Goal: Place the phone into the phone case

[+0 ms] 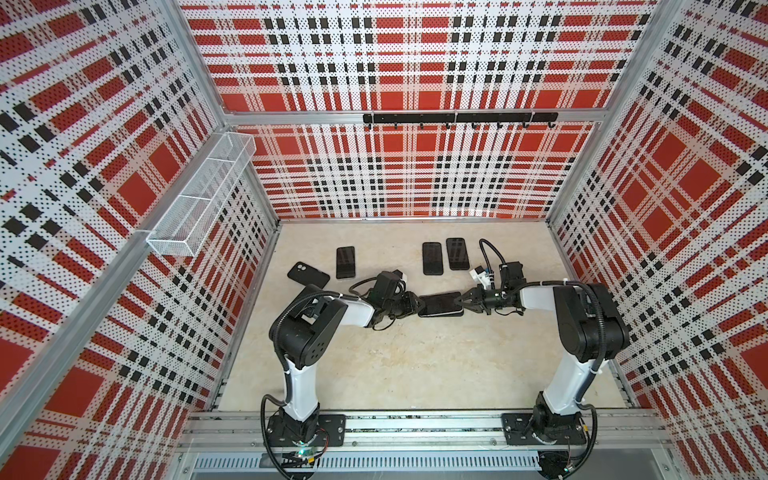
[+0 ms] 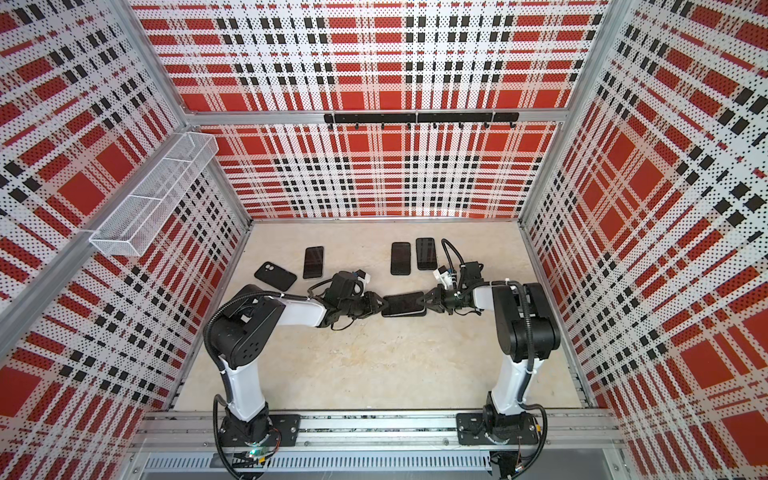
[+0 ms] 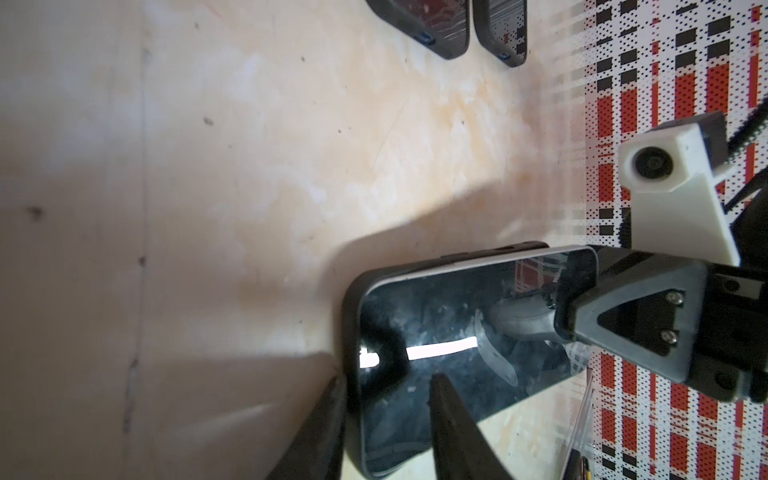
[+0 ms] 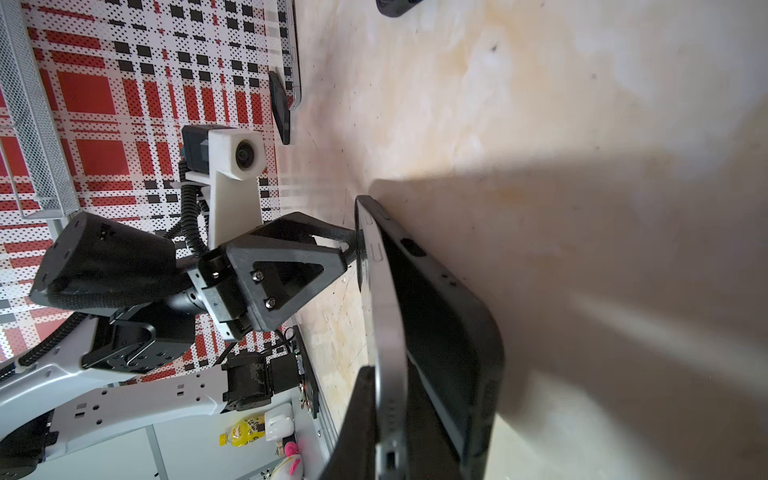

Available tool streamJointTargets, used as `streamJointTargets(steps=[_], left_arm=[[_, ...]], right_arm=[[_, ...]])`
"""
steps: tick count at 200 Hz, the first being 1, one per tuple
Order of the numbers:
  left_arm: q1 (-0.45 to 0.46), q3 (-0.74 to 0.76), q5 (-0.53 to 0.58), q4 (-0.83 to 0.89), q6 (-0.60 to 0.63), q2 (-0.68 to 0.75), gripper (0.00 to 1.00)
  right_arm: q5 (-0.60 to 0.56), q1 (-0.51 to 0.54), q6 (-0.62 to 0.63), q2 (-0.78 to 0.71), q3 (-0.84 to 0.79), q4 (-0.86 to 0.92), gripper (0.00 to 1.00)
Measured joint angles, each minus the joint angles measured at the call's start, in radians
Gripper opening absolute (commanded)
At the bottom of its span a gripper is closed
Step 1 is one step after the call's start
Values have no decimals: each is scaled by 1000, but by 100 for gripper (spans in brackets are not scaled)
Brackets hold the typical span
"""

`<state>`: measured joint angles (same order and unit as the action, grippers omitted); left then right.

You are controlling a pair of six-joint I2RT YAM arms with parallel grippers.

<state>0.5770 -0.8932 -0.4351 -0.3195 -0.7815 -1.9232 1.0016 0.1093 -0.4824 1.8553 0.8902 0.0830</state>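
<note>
In both top views the phone (image 1: 441, 303) (image 2: 405, 303) lies lengthwise between the two arms, low over the table's middle. The left wrist view shows its dark screen (image 3: 457, 332) with one end seated in the black phone case (image 3: 351, 316) and the other end lifted clear. My left gripper (image 1: 417, 309) (image 3: 386, 380) straddles the seated end, one finger behind the case and one on the screen. My right gripper (image 1: 465, 302) (image 4: 388, 374) is shut on the phone's silver edge (image 4: 388, 316), one finger wedged between phone and case (image 4: 449, 332).
Further back on the table lie three dark phones (image 1: 345, 262) (image 1: 432, 258) (image 1: 457, 253) and a black case (image 1: 308, 274), back up. A wire basket (image 1: 199, 195) hangs on the left wall and a hook rail (image 1: 457, 118) on the back wall.
</note>
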Motion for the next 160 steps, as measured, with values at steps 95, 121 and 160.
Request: streamJointTargets(steps=[95, 121, 160], left_arm=[[40, -90, 69, 129, 73, -23, 30], [45, -97, 73, 129, 83, -31, 28], [45, -97, 74, 129, 92, -33, 27]], right_arm=[[-272, 37, 158, 0, 135, 331, 36], [-341, 37, 211, 0, 204, 431, 43], [-444, 37, 272, -10, 285, 554, 44]])
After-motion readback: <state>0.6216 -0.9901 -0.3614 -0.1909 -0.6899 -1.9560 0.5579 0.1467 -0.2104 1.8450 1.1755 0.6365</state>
